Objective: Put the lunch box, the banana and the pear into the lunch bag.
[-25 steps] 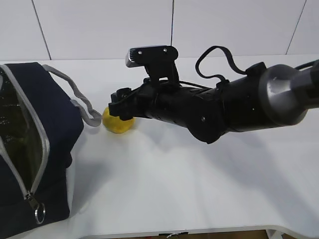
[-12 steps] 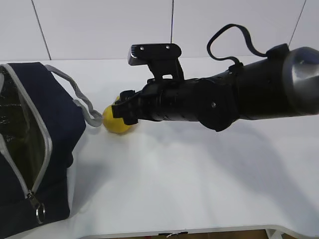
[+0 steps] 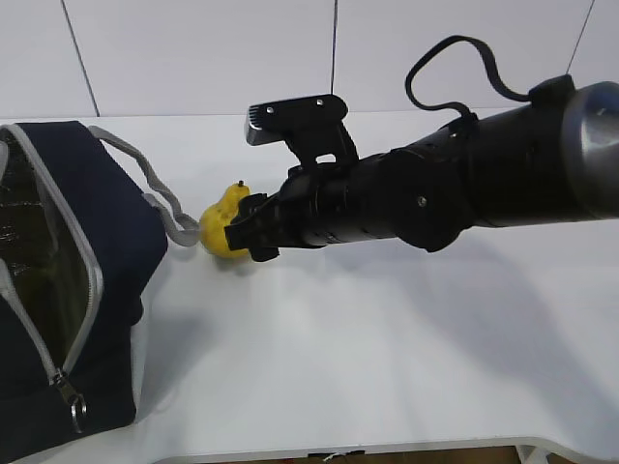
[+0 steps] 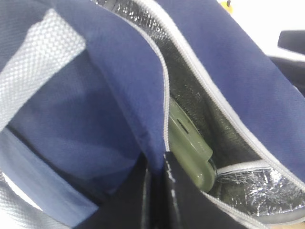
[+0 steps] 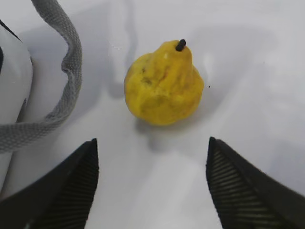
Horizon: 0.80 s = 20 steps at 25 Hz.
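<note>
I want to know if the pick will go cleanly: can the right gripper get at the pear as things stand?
Probably yes. The right gripper is open, the pear sits free on the table just ahead; the grey handle lies off to its side.

The pear (image 5: pixel 163 86) stands on the table (image 3: pixel 387 367) right of the lunch bag (image 3: pixel 68 290), which holds the lunch box (image 4: pixel 190 148).

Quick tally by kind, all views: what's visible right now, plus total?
Fruit: 1, the pear on the table.
Containers: 1, the lunch box inside the bag.
Bags: 1, the lunch bag.
Total: 3. No banana visible in any view.
</note>
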Motion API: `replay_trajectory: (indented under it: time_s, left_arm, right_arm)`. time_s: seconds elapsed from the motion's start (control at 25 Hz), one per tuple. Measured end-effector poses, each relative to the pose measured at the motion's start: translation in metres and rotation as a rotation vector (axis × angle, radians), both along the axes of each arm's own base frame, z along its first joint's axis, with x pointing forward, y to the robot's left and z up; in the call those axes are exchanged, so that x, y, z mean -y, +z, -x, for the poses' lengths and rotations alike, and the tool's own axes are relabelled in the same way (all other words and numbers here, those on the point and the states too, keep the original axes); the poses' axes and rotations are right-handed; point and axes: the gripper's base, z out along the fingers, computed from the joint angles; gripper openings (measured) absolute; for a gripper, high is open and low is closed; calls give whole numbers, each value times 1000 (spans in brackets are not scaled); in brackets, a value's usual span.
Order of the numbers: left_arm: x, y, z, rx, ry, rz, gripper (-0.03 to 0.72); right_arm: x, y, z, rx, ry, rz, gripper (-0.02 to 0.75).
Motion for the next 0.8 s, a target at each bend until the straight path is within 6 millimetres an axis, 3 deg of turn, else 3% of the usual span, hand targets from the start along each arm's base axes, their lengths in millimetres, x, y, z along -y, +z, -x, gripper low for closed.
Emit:
replay_trajectory:
  time_s: [0.28,0.6,0.8]
  left_arm:
    - [0,0,0,0,0,0,-14]
    - [0,0,0,0,0,2,-13]
    - [0,0,0,0,0,2,-13]
  right_arm:
    - [-3,6,-5,81,-4,-54,569]
    - [-9,-16,-16,103,-68,-131,569]
    - [-11,-16,-22,189,-87,-193,575]
